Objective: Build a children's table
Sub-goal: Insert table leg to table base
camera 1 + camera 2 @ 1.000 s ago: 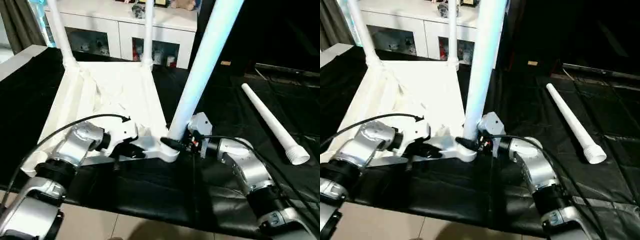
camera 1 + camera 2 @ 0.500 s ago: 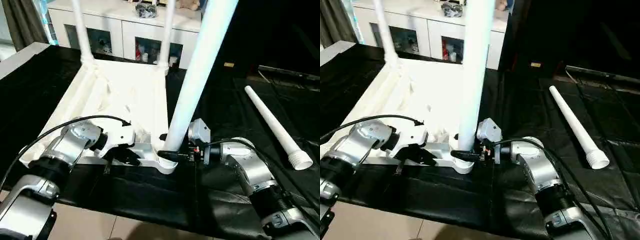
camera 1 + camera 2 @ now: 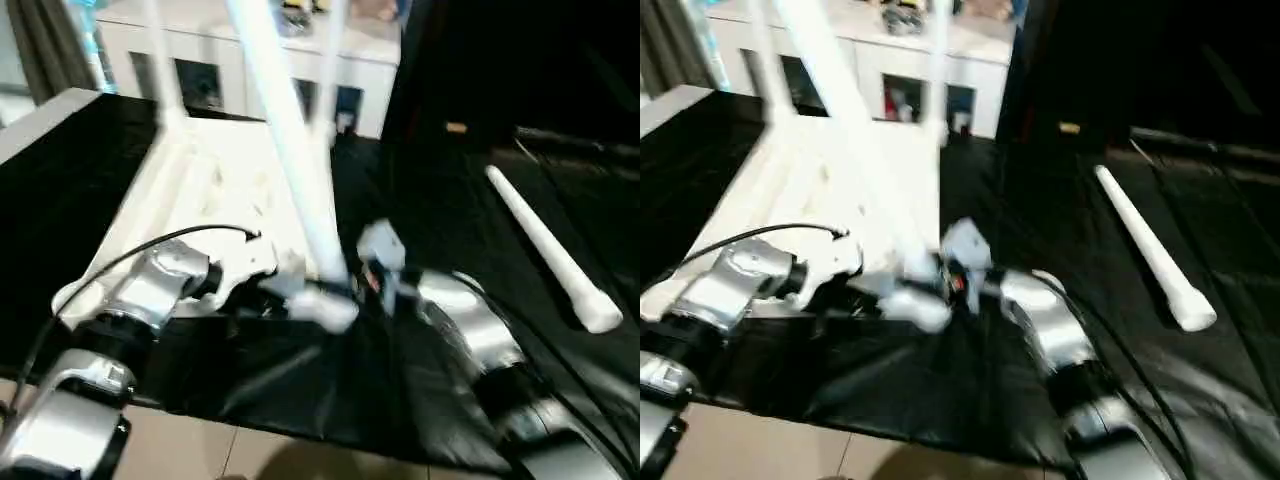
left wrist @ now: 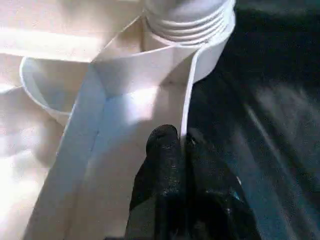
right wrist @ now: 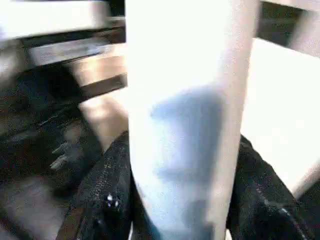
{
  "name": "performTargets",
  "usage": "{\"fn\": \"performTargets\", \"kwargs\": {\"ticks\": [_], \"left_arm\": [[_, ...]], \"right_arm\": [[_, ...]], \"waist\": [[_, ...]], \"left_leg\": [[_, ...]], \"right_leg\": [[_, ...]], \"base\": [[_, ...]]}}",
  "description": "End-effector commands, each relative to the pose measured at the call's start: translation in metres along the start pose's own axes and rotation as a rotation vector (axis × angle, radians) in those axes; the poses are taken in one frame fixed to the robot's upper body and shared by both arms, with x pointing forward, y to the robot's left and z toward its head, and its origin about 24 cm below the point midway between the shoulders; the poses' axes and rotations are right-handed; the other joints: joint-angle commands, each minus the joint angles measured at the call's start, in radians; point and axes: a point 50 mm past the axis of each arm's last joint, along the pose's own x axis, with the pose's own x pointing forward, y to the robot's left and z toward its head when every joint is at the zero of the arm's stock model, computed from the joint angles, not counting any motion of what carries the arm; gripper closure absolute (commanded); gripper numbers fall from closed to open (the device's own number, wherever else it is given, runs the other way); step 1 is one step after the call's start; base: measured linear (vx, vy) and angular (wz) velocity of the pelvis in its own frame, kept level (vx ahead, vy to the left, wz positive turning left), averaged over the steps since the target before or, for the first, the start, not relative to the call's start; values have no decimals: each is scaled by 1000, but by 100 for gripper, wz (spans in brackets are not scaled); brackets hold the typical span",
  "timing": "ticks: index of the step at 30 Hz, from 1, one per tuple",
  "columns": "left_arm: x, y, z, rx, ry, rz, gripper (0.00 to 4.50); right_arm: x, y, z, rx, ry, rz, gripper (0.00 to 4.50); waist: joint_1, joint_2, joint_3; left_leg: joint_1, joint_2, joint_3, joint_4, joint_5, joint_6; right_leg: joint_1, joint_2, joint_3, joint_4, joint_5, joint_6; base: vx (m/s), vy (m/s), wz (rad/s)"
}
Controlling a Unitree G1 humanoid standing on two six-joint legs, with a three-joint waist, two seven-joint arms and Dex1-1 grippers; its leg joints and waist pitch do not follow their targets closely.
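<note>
The children's table top point(image 3: 205, 190) lies upside down on the black cloth, with two white legs point(image 3: 163, 70) point(image 3: 335, 60) standing in its far sockets. A third leg point(image 3: 290, 150) stands in the near right corner socket point(image 3: 330, 310) and leans up toward the left. My right gripper point(image 3: 350, 285) is shut on this leg near its base; in the right wrist view the leg point(image 5: 185, 125) sits between the black fingers point(image 5: 107, 200). My left gripper point(image 4: 180, 145) is shut on the table top's thin rim just beside that socket, where the leg's threaded end point(image 4: 187, 20) sits.
A loose white leg point(image 3: 545, 245) lies on the black cloth to the right. A white cabinet with glass doors point(image 3: 215, 60) stands behind the table. The cloth's front edge and the tiled floor point(image 3: 250, 455) lie close to my arms.
The leg in my right gripper has swung from leaning right, through upright, to leaning left. Both grips have held. The camera has also shifted.
</note>
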Motion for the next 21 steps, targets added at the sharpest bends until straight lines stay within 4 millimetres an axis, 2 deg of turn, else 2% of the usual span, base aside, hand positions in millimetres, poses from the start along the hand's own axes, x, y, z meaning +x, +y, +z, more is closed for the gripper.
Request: {"fn": "performTargets", "kwargs": {"ticks": [1,2,4,5,6,7,8,9,10,11,13,15,16,18,20,21], "left_arm": [[-22,18,27,-45,-158,244,450],[-21,17,28,-76,-170,272,450],[-18,11,32,-122,-197,310,450],[-14,5,35,-141,-216,318,450],[-10,-1,38,-151,-222,322,450],[-10,-2,39,-151,-220,323,450],[-8,-4,39,-153,-210,336,450],[-8,-4,39,-153,-208,339,450],[-8,-4,38,-139,-203,347,450],[-9,-2,36,-114,-189,356,450],[-10,-1,34,-93,-175,361,450],[-14,1,30,-40,-150,352,450],[-15,1,30,-37,-149,351,450],[-18,-1,23,23,-107,317,450],[-19,-1,21,34,-100,304,450],[-20,-2,20,62,-99,275,450]], "right_arm": [[-8,8,-54,161,206,-79,261],[-5,6,-54,176,207,-122,261],[1,3,-54,210,206,-205,261],[5,2,-52,235,198,-252,261],[9,0,-50,241,193,-288,261],[9,0,-50,238,193,-290,261],[10,-2,-49,226,192,-303,261],[10,-2,-49,224,192,-306,261],[9,-4,-48,231,181,-310,261],[7,-7,-47,236,163,-318,261],[3,-12,-45,239,141,-333,261],[-7,-21,-41,259,77,-364,261],[-8,-21,-41,260,75,-365,261],[-16,-31,-27,279,-45,-373,261],[-19,-34,-21,281,-92,-367,261],[-23,-37,-12,281,-154,-355,261]], "waist": [[-5,17,-41],[-11,17,-42],[-17,13,-46],[-24,9,-48],[-28,9,-51],[-29,11,-56],[-29,9,-58],[-29,9,-58],[-28,5,-57],[-26,6,-56],[-26,8,-54],[-26,12,-52],[-27,11,-52],[-27,28,-50],[-28,23,-53],[-28,27,-54]], "left_leg": [[14,11,-6,-75,-437,-81],[12,10,-1,-73,-405,-77],[7,6,2,-66,-364,-62],[1,9,2,-64,-308,-58],[5,7,8,-55,-271,-42],[4,7,9,-51,-238,-36],[1,1,14,-40,-156,-10],[0,0,15,-38,-139,-2],[0,-1,17,-37,-130,6],[0,-1,19,-36,-130,17],[3,1,19,-37,-150,15],[7,5,18,-40,-200,2],[7,5,18,-41,-211,0],[12,8,15,-44,-253,-18],[11,8,16,-42,-248,-19],[11,7,16,-40,-233,-14]], "right_leg": [[7,-39,15,-83,-268,-163],[6,-35,14,-76,-197,-175],[13,-34,13,-75,-157,-175],[18,-35,13,-66,-75,-191],[15,-30,12,-65,-8,-203],[20,-29,11,-59,40,-210],[24,-22,11,-52,165,-215],[25,-21,12,-51,196,-216],[25,-20,11,-51,214,-216],[25,-21,12,-51,218,-217],[25,-20,12,-54,185,-215],[22,-21,12,-59,111,-207],[22,-21,13,-60,96,-206],[16,-21,13,-62,46,-204],[19,-19,14,-60,70,-210],[21,-18,13,-59,102,-213]], "base": [[0,0,0],[0,0,0],[0,0,0],[0,0,0],[0,0,0],[0,0,0],[0,0,0],[0,0,0],[0,0,0],[0,0,0],[0,0,0],[0,0,0],[0,0,0],[0,0,0],[0,0,0],[0,0,0]]}}
